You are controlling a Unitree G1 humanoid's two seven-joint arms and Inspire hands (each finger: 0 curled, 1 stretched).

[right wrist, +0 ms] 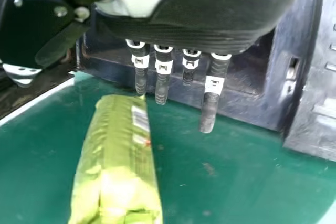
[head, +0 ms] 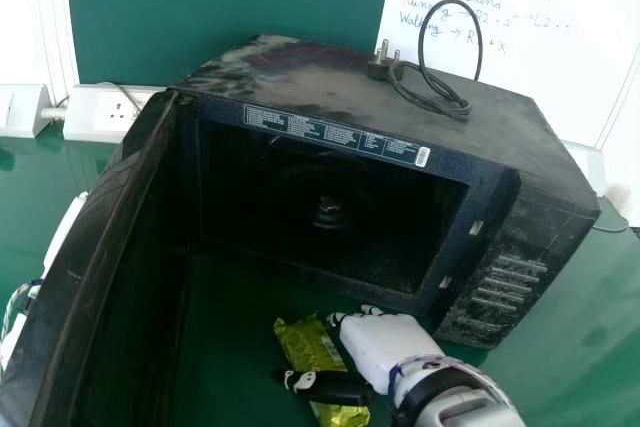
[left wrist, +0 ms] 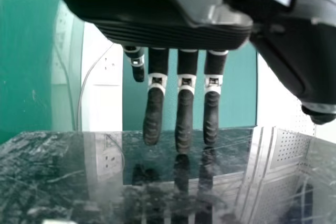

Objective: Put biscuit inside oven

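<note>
My right hand is at the lower middle of the head view, over the green biscuit packet, its thumb lying across the packet. In the right wrist view the right hand has straight fingers beside the far end of the biscuit packet, not curled round it. The packet lies on the green table before the black oven, whose door stands wide open on the left. My left hand shows partly behind the door; in the left wrist view the left hand has straight fingers above a dark glossy surface.
A black power cable with its plug lies on the oven's top. White sockets and a whiteboard are behind. The oven's control panel is right of the cavity, near my right hand.
</note>
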